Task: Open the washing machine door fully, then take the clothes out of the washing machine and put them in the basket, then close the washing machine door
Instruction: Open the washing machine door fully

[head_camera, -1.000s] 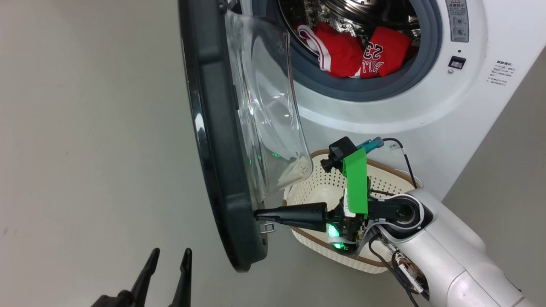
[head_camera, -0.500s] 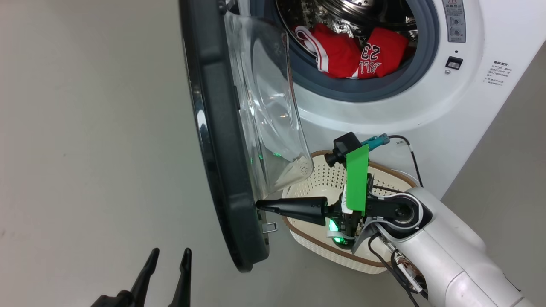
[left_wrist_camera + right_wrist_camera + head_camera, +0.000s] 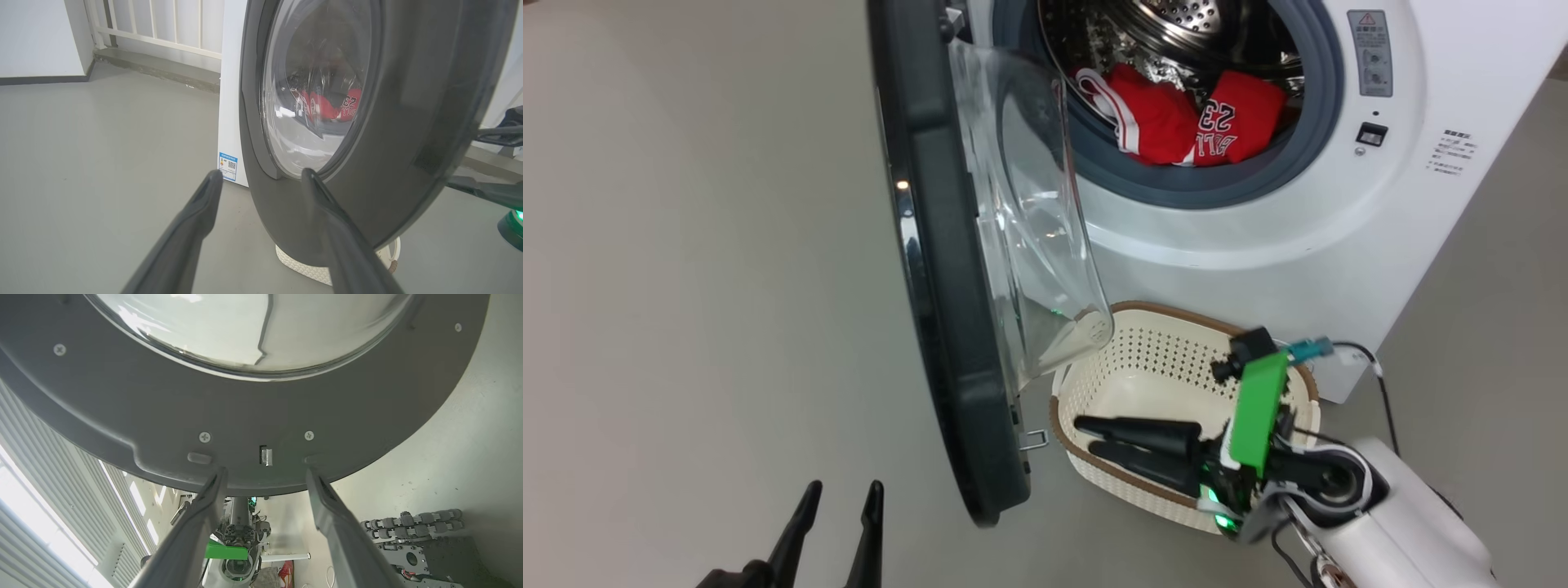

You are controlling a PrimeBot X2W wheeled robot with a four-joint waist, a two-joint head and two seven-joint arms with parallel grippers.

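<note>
Inside big white washing machine (image 3: 1258,245), red clothes (image 3: 1176,122) with white trim lie. Round black-rimmed glass door (image 3: 947,286) stands wide. Right gripper (image 3: 1086,435) spread, empty, over cream plastic basket (image 3: 1176,314); left gripper (image 3: 845,490) spread, empty. Best: reach deep, pinch thick fold.

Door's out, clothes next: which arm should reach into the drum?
Right, probably. The right gripper is open over the basket, on the same side of the washing machine door as the clothes, with a free path to them. The left gripper sits outside the door, which blocks it.
</note>
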